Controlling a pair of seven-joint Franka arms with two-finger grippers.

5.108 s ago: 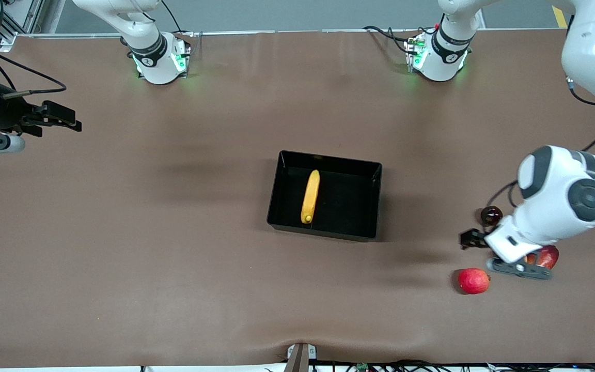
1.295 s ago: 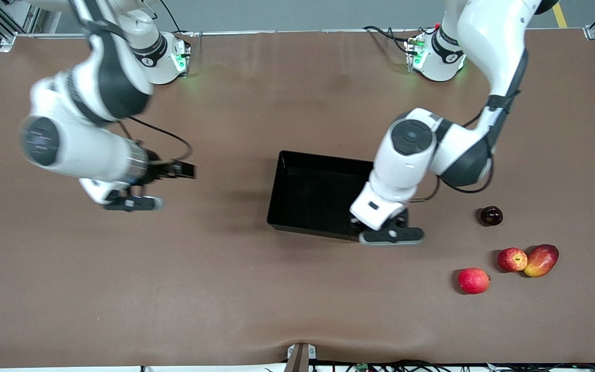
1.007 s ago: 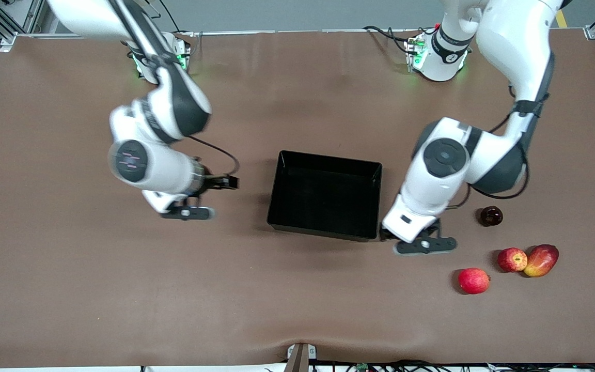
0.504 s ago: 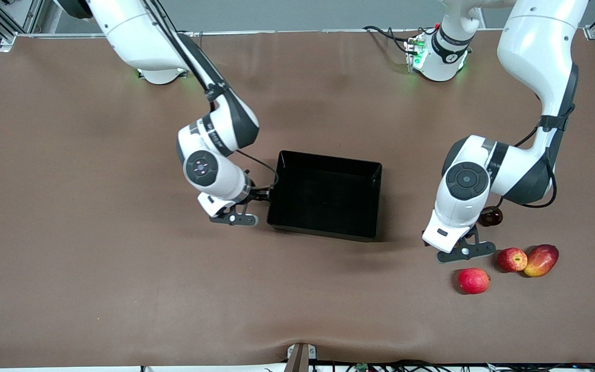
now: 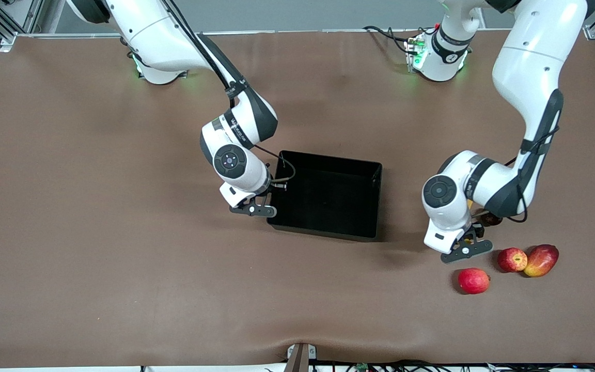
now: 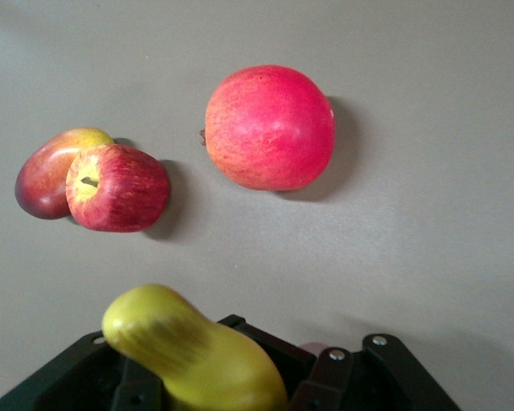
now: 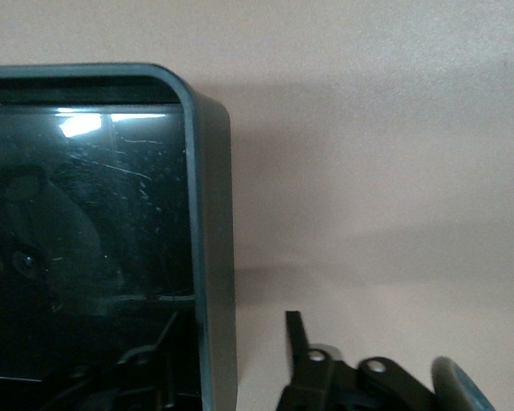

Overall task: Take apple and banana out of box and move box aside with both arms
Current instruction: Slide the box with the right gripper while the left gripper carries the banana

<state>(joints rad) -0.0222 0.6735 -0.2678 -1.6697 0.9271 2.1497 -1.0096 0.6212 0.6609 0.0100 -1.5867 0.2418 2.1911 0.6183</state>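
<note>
The black box [image 5: 323, 233] stands mid-table and is empty. My right gripper [image 5: 271, 199] is at its wall toward the right arm's end, open, one finger inside and one outside the wall [image 7: 214, 214]. My left gripper [image 5: 463, 247] is shut on the yellow banana [image 6: 197, 360] and holds it low over the table close to the loose fruits. The banana is mostly hidden in the front view. The small red apple with yellowish patches [image 5: 512, 259] lies on the table touching the mango [image 5: 540, 260]; it also shows in the left wrist view [image 6: 118, 188].
A plain red round fruit [image 5: 473, 280] lies nearer the front camera than the apple; it also shows in the left wrist view [image 6: 270, 128]. A dark round fruit [image 5: 492, 219] sits partly hidden under the left arm.
The banana has left the box. My left gripper carried it from the box toward the loose fruits. My right gripper came in from the table's end to the box wall.
</note>
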